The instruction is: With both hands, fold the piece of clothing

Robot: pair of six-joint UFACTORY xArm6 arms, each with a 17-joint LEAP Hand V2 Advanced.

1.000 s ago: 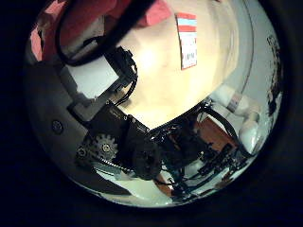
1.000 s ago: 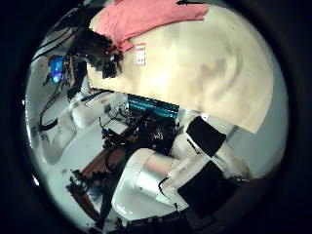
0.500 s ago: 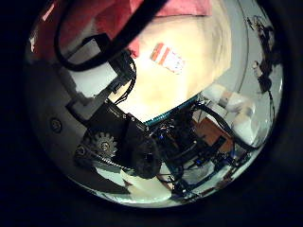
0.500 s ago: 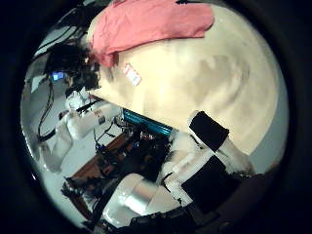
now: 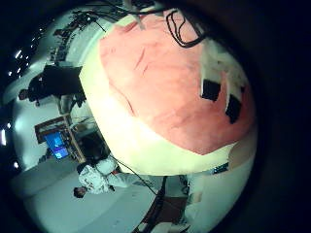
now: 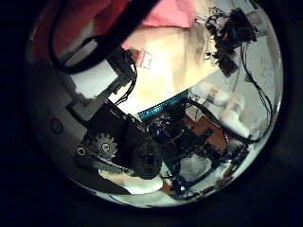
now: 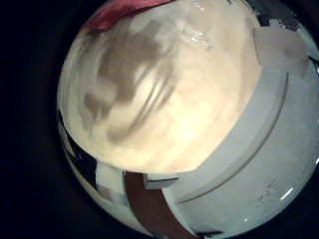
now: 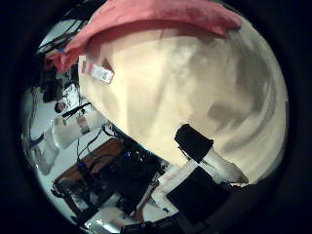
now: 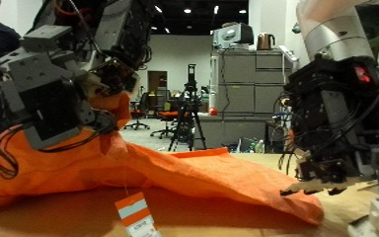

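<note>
While the left hand (image 9: 61, 81) hangs raised with a peak of the orange garment (image 9: 177, 173) gathered against its curled fingers, the fold is not yet made.
The right hand (image 9: 328, 128) stands at the garment's low corner, fingers pointing down; whether they grip cannot be told. The garment lies only partly on the table (image 9: 256, 225), held up at the left hand, its tag (image 9: 134, 212) hanging by a string below the near hem. Both palm views have swung within the last second, a hand newly showing beyond the garment: judged, the hands are closing for the fold.
</note>
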